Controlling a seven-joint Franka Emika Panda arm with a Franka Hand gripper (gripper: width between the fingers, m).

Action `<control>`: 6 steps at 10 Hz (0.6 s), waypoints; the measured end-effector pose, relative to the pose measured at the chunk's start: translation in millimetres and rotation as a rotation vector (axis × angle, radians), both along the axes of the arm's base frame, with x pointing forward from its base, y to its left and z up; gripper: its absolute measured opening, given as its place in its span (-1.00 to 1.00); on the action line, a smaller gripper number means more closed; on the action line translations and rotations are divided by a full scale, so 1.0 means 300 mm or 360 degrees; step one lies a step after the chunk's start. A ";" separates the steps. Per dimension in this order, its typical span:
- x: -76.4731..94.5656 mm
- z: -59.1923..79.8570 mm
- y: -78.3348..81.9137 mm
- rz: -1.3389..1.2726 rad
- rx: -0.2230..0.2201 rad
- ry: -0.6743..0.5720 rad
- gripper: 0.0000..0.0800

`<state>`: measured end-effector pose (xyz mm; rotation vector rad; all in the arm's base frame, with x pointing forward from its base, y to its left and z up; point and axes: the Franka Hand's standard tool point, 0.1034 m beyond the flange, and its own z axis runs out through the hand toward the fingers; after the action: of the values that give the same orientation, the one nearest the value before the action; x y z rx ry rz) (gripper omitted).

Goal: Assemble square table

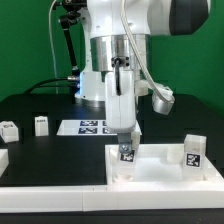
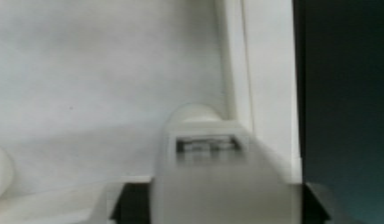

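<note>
Here's the gripper [image 1: 124, 138], pointing straight down and clamped on the gripped leg [image 1: 127, 154]. In the wrist view the dark fingers [image 2: 132, 203] flank the gripped leg [image 2: 210, 150] on both sides with no gap showing, so I judge the grasp firm. The key relation is that this leg hangs directly beneath the tool with its long axis upright. It sits over the corner of the tabletop slab [image 1: 165, 172] towards the exterior view's left. Its foot looks to be at or touching the hollow face, though I can't tell which. From the wrist, the leg is just inside the raised rim [image 2: 260, 70] with the black table beyond it, and the slab's pale face [image 2: 100, 80] spreads out on the other side. No socket or hole shows, as the leg hides it. The coming move therefore looks like letting go of the leg where it stands, with little room for sideways drift against the rim. Now the count. There is one slab, lying at the front of the black table [image 1: 40, 105]. There are four legs: the gripped one, the corner leg [image 1: 193, 152] standing on the slab at the exterior view's right, and two loose on the table at the left, the far-left leg [image 1: 10, 130] and the inner-left leg [image 1: 41, 125]. One marker board [image 1: 90, 126] lies behind the arm, and one arm does all the work.
</note>
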<state>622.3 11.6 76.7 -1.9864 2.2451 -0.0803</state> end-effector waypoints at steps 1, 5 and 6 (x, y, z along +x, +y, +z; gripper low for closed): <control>-0.004 -0.001 0.008 0.0210 -0.0047 0.0037 0.34; 0.018 -0.001 0.023 0.0965 -0.0193 0.0038 0.61; 0.018 -0.001 0.023 0.1078 -0.0206 0.0035 0.62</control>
<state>627.7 18.5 76.3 -2.7026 1.4914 -0.1295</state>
